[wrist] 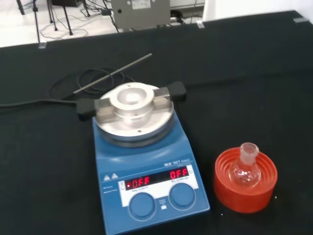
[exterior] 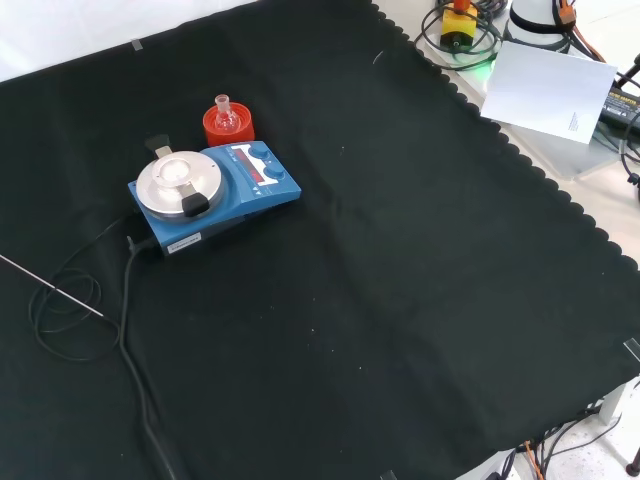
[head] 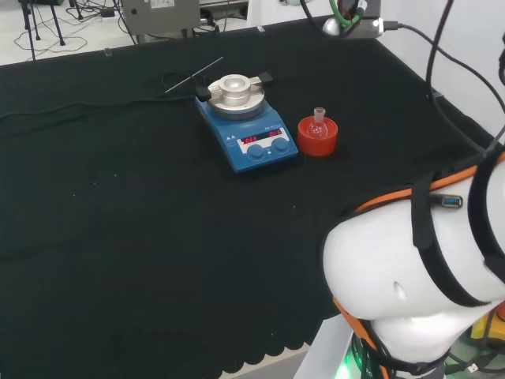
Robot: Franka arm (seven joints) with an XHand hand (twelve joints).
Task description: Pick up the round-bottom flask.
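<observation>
From behind and above the arm's base we look across the counter (head: 118, 237); from in front we look down on it. Our wrist camera sits close, and all three views share the blue hotplate (head: 248, 134) (exterior: 215, 190) (wrist: 146, 166).

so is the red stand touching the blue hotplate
Apart. In the wrist view a strip of black cloth shows between the red stand and the blue hotplate.

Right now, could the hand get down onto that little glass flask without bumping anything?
Probably yes. The round-bottom flask sits upright in its red ribbed stand, neck up with nothing above it. The blue hotplate stirrer stands beside it, apart.
</observation>
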